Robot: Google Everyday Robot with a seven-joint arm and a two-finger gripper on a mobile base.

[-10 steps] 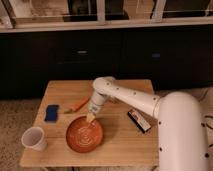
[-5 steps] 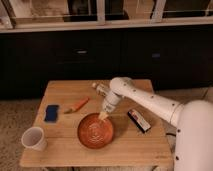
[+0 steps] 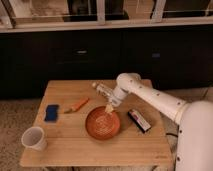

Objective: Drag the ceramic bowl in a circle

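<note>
Claw, fingers together, inside the ceramic bowl at its far rim; white cup well apart.

Robot gripper at ceramic bowl rim

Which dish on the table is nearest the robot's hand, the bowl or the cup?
The ceramic bowl, the wide orange-brown dish mid-table: the hand is down at its far rim. The small white cup stands apart at the front-left corner.

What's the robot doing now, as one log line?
gripper: fingers shut, tip at bowl far rim | bowl: upright on table | task: circle drag
</note>
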